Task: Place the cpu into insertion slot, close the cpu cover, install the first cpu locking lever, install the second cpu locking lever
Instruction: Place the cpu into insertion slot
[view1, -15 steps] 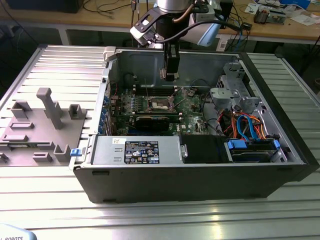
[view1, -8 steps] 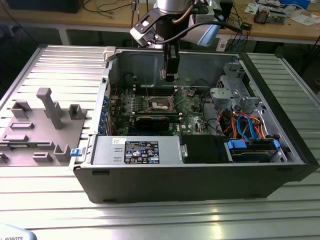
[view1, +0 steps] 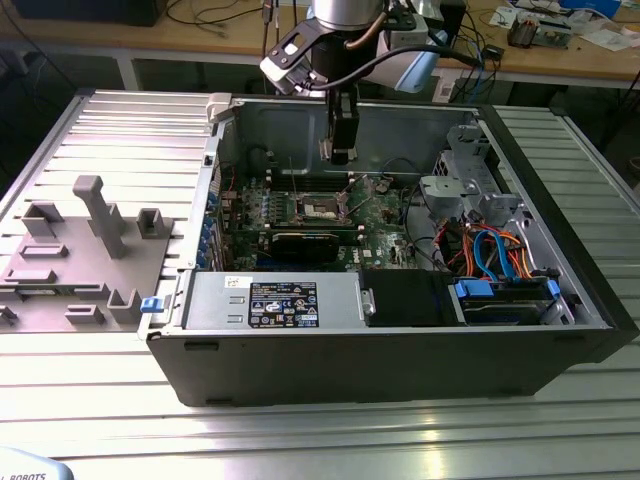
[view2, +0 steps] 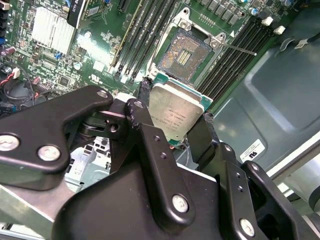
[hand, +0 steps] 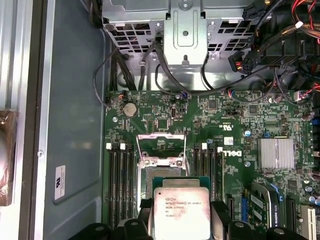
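We see the gripper (view1: 342, 155) reaching down into the open computer case (view1: 400, 370), over the green motherboard (hand: 225, 125). In both wrist views its 2 black fingers (view2: 199, 137) pinch the cpu (view2: 175, 112) by opposite edges, with the silver-grey metal top facing the cameras. The chip hangs in the air, clear of the board and not seated.

The insertion slot (view2: 186, 54) lies bare just beyond the held chip, and its dark centre and rows of contacts are exposed. In the first wrist view the cpu overlaps the near edge of the slot, so we see only part of the socket there.

The cpu cover (hand: 162, 159) is swung open. It stands on the far side of the slot from the chip, with green board showing through its square window. A thin metal lever (view2: 237, 48) juts out beside the socket, raised off it. Long black memory slots (hand: 120, 180) flank the socket on 2 sides.
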